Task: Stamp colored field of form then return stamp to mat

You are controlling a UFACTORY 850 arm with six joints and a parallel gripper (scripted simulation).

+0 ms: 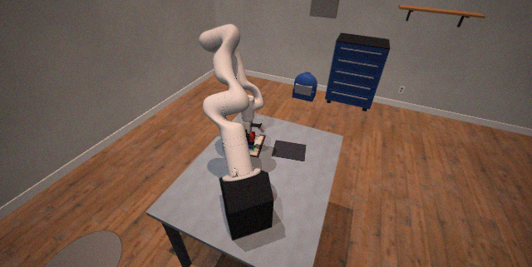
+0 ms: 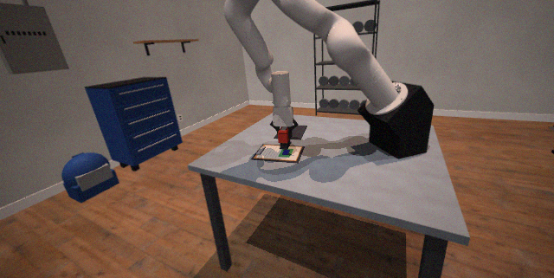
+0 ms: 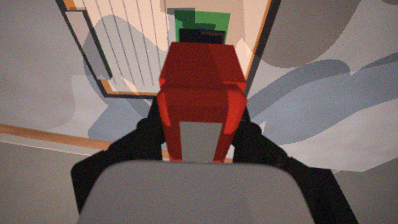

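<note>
My gripper (image 2: 283, 128) (image 3: 199, 95) (image 1: 251, 132) is shut on the red stamp (image 2: 283, 136) (image 3: 202, 85) (image 1: 252, 136) and holds it upright just above the form (image 2: 269, 152) (image 3: 130, 45) (image 1: 259, 144). The form is a lined sheet with an orange and dark border, lying on the grey table (image 2: 346, 183) (image 1: 195, 205). Its green field (image 3: 215, 20) (image 2: 281, 154) shows beyond the stamp's foot. A dark mark (image 3: 202, 36) (image 2: 286, 151) lies in the field, partly hidden by the stamp. The dark mat (image 1: 288, 150) (image 2: 299, 130) lies beside the form, bare.
The arm's black base block (image 2: 402, 122) (image 1: 247, 205) stands on the table at the end away from the form. A blue drawer cabinet (image 2: 134, 118) (image 1: 357, 71), a blue bin (image 2: 86, 176) and a metal rack (image 2: 346, 53) stand on the floor away from the table.
</note>
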